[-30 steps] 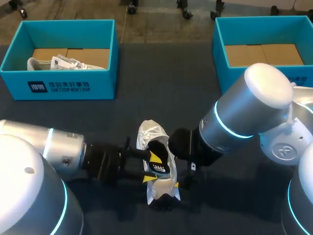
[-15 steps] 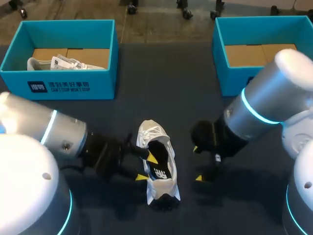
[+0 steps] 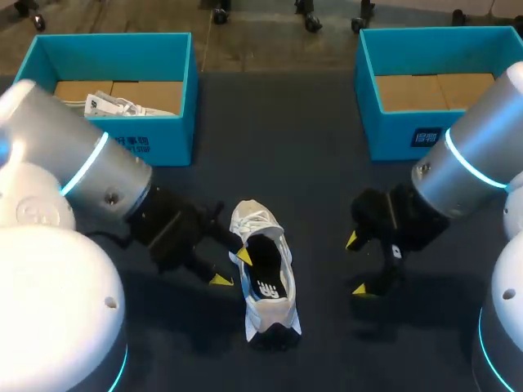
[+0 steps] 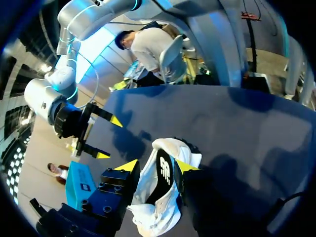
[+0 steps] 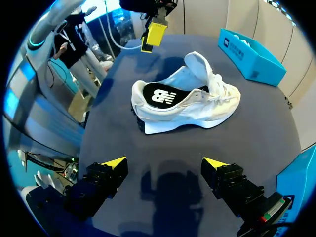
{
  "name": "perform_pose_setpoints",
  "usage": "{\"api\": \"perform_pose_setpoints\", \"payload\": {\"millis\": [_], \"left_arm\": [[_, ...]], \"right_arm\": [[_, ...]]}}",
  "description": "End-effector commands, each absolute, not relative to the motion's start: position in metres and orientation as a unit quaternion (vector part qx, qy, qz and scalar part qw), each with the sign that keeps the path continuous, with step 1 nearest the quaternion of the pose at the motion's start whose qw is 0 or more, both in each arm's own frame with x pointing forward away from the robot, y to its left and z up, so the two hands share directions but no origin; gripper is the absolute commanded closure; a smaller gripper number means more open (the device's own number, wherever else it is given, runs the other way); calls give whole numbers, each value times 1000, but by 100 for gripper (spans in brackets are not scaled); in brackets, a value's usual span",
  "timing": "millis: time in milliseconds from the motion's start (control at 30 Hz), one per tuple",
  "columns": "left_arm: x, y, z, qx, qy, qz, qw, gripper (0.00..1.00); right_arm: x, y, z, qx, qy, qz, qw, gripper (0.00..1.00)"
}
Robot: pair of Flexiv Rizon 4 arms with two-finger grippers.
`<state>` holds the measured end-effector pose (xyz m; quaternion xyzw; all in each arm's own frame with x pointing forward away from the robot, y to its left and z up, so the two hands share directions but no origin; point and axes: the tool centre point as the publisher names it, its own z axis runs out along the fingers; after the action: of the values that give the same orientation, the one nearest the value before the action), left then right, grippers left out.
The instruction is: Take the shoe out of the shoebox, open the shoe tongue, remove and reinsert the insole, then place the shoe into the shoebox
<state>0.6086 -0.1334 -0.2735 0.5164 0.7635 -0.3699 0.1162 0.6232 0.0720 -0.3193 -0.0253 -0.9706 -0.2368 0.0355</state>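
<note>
Head view, item one: white shoe (image 3: pixel 265 273) on its sole on the worktop (image 3: pixel 278 147), midway between the side edges and toward the near edge, tongue thrown back, dark insole (image 3: pixel 268 286) seated inside. Item two: left gripper (image 3: pixel 231 269), fingers apart, one yellow tip at the shoe's collar, the other just beside it, nothing clamped. Item three: right gripper (image 3: pixel 355 264), fingers apart, well clear of the shoe on its other side. Item four: two blue boxes, left shoebox (image 3: pixel 114 139) at the far left corner with another shoe in it, right shoebox (image 3: pixel 409 135) at the far right corner showing only cardboard. Handling note: reinsertion looks finished, so boxing appears next; grip the shoe across heel or midfoot, keep it level so the insole stays seated, and lift it clear of the box wall. Change: a second ago both grippers sat at the shoe's opening; the right has since withdrawn sideways and the left has eased back.
</note>
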Motion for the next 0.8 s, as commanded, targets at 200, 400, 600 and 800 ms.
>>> {"api": "perform_pose_setpoints", "payload": {"millis": [200, 400, 600, 800], "left_arm": [[606, -123, -247, 593, 755, -279, -23, 51], [603, -117, -245, 619, 740, -250, -81, 42], [611, -113, -246, 642, 723, -229, -115, 58], [618, -110, -251, 657, 716, -194, -136, 68]], "right_arm": [[623, 41, -309, -36, -978, -205, 33, 0], [622, 21, -304, -54, -977, -204, 43, 0], [622, 21, -304, -54, -977, -204, 43, 0], [622, 21, -304, -54, -977, -204, 43, 0]]}}
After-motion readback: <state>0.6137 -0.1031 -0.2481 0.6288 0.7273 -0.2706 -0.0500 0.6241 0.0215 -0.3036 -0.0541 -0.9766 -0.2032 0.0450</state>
